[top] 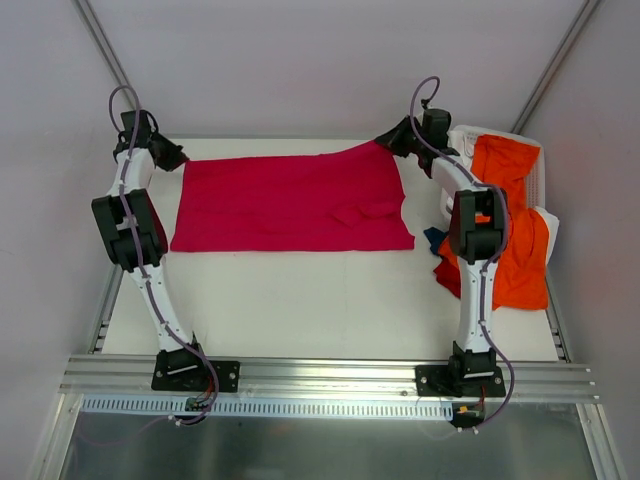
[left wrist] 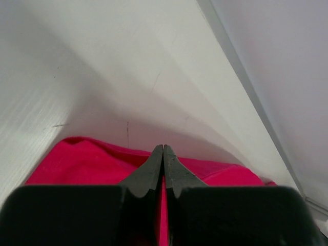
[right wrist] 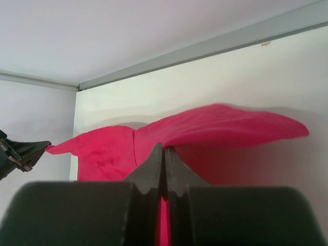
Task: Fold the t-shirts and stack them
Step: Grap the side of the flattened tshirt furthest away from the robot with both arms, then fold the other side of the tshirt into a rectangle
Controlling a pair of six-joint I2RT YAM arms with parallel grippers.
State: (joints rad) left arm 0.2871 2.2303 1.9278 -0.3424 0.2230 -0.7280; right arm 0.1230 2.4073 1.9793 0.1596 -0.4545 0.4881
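Note:
The crimson t-shirt (top: 290, 205) lies spread wide across the far half of the table. My left gripper (top: 182, 158) is shut on its far left corner, and red cloth shows between the closed fingers in the left wrist view (left wrist: 163, 148). My right gripper (top: 392, 140) is shut on the far right corner, which is lifted a little off the table. In the right wrist view the cloth (right wrist: 220, 128) stretches away from the closed gripper (right wrist: 164, 147) toward the left gripper (right wrist: 23, 154). The orange t-shirt (top: 522, 255) lies crumpled at the right, partly behind the right arm.
A white basket (top: 547, 178) stands at the back right with orange cloth (top: 500, 160) draped over it. A small blue piece (top: 433, 238) peeks out beside the right arm. Enclosure walls stand close behind and on both sides. The metal rail (top: 330, 375) carries both arm bases.

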